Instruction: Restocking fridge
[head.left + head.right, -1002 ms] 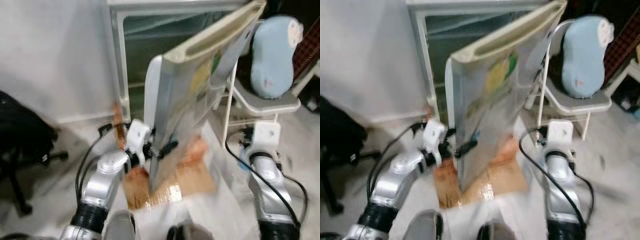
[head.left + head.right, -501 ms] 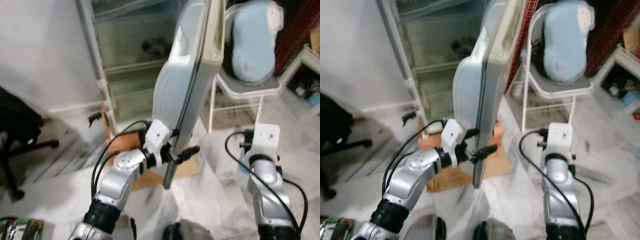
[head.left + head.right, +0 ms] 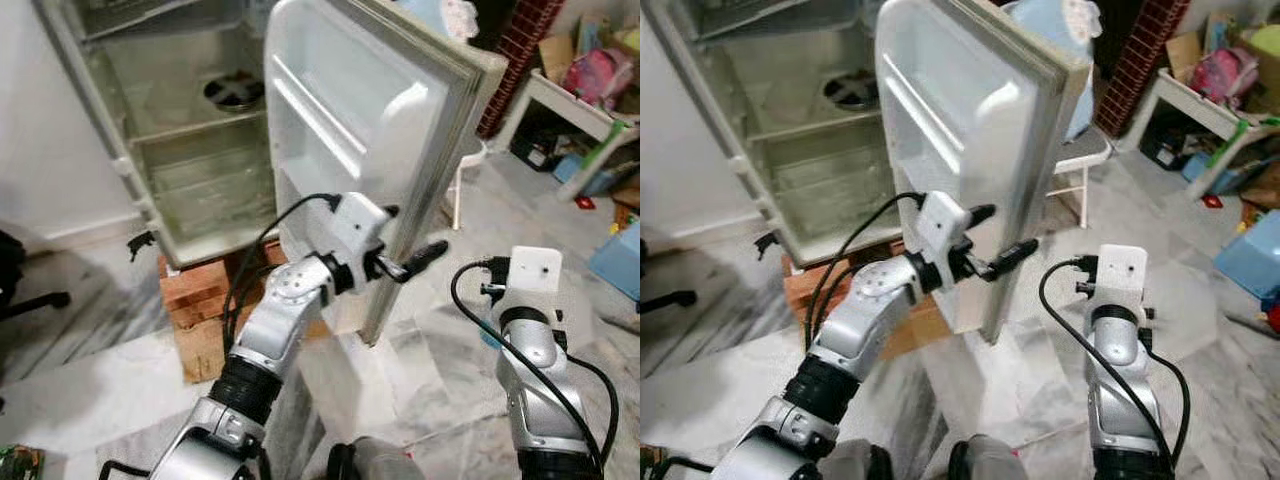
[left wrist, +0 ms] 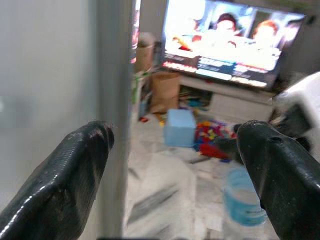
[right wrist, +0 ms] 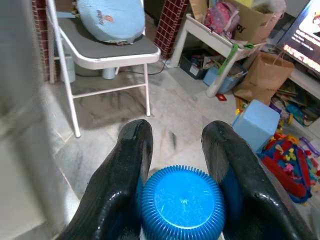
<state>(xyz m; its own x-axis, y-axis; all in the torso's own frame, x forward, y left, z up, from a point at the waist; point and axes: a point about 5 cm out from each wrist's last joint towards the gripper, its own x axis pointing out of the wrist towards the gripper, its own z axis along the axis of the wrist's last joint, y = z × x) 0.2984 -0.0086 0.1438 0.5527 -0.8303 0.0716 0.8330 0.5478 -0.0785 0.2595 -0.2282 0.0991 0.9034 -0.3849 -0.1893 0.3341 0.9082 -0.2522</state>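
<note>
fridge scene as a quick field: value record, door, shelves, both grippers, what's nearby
fridge door: swung wide open, inner side facing the camera
fridge shelves: mostly bare, one round dark dish on a shelf
left gripper: open, fingers either side of the door's free edge
right gripper: shut on a blue-capped bottle
under fridge: wooden blocks
nearby: white folding chair with a light blue cushion

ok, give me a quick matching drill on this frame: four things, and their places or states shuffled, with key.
Things:
1. left gripper
2. right gripper
3. fridge door
4. folding chair

Places or states:
A. swung wide open, inner shelves facing the camera
B. fingers astride the door's free edge
C. carries a pale blue cushion
D. shut on a blue-capped bottle

Pairs: 1-B, 2-D, 3-A, 4-C
</note>
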